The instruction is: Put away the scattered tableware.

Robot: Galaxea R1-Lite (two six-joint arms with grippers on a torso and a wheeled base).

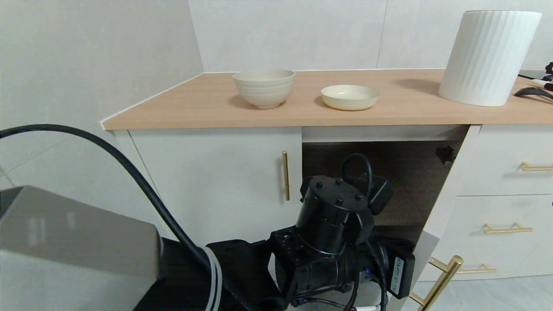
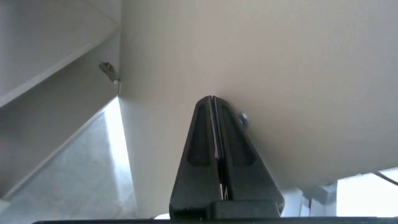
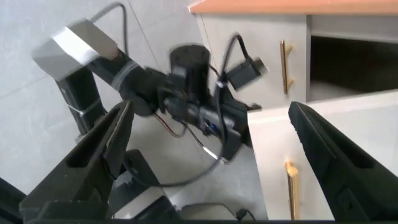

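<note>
cream ribbed bowl (image 1: 264, 87) and shallow plate (image 1: 350, 96) sit upright on countertop (image 1: 207, 103).

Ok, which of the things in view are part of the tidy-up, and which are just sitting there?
Job in hand:
bowl, on the counter
shallow dish, beside it
open cabinet below, probably where they go

Lying about:
white ribbed container, on the counter's right
dark utensils at the far right edge, too cut off to judge
drawers, shut

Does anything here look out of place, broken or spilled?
Only the cabinet door under the countertop stands out: it hangs open. The bowl and shallow dish sit upright on top, with nothing spilled.
</note>
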